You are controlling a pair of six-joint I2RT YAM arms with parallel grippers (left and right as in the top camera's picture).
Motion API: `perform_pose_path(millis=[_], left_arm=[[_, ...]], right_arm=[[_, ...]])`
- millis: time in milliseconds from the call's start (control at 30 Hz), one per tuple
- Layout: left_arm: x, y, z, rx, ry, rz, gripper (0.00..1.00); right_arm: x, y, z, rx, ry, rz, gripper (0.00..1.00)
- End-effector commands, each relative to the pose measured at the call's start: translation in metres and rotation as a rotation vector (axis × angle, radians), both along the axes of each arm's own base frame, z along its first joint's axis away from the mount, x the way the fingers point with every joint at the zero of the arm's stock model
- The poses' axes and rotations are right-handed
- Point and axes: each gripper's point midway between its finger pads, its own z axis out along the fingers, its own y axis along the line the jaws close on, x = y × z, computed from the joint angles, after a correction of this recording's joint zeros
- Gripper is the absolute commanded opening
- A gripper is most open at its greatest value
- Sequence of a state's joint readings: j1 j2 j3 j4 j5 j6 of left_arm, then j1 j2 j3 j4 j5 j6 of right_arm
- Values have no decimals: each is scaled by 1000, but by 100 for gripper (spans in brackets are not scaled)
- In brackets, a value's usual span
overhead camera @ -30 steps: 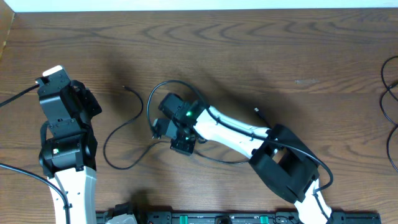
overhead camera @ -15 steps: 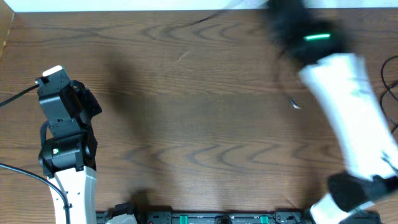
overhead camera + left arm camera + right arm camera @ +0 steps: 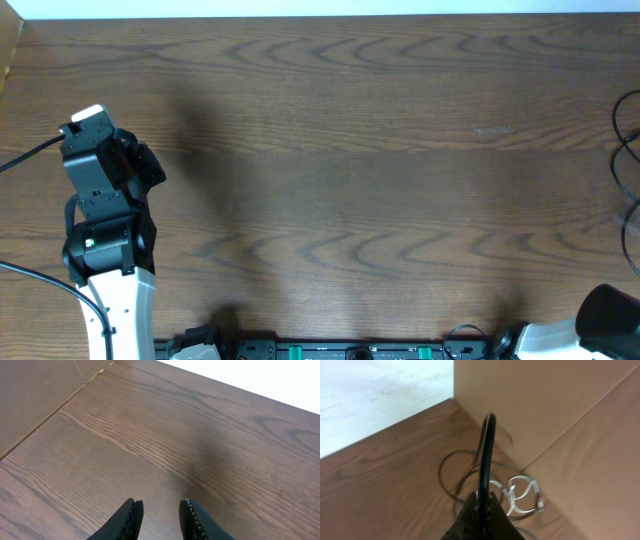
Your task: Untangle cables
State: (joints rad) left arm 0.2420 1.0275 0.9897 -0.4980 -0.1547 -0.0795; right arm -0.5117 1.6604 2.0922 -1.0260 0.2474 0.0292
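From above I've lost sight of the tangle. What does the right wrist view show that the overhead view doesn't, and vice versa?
Only the right wrist view: the right gripper shut on the black cable, which arches upward, and the white cable coiled beside a cardboard wall. Only the overhead view: the left arm at the left side of the wooden table. Both: that table, with loops of black cable lying on it, cut off at the overhead's right edge.

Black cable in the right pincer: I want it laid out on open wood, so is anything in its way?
Nothing visible blocks it. The right pincer is shut on the black cable; the white cable lies coiled behind it by the cardboard wall, while the table on the other side shows only wood.
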Motion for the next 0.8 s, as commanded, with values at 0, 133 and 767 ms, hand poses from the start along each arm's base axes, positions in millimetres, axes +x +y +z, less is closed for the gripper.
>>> perform_pose_path(millis=[0,133,767], left_arm=[[-2,-1,0,-16,-6,1,30],[-2,-1,-1,-17,-3,1,30],[-5,-2,-5,-19,16,-1,29]], right_arm=[[14,5,-19,144,-53,53,1],[18,-18,-28,137,-57,10,1],[0,-168,-93,192,-198,-383,1]])
